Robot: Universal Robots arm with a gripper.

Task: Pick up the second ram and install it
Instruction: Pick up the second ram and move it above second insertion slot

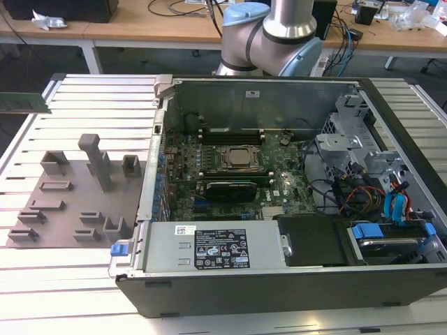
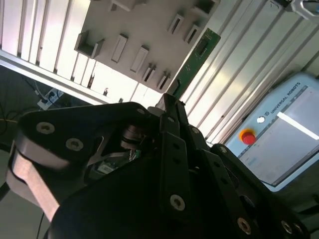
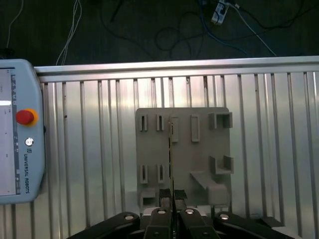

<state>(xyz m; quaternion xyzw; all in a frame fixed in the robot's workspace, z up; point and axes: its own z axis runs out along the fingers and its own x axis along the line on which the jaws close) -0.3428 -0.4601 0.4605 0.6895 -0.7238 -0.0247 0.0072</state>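
Clamping second ram (holder plate beyond)

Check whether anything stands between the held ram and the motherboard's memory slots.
The end effector grips the second ram. In the exterior view, the upright holder blocks and the case's side wall lie between the ram and the motherboard.

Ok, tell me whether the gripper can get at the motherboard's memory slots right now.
Probably yes: the case lies open on top, nothing covers the memory slots, and the gripper holds the second ram.
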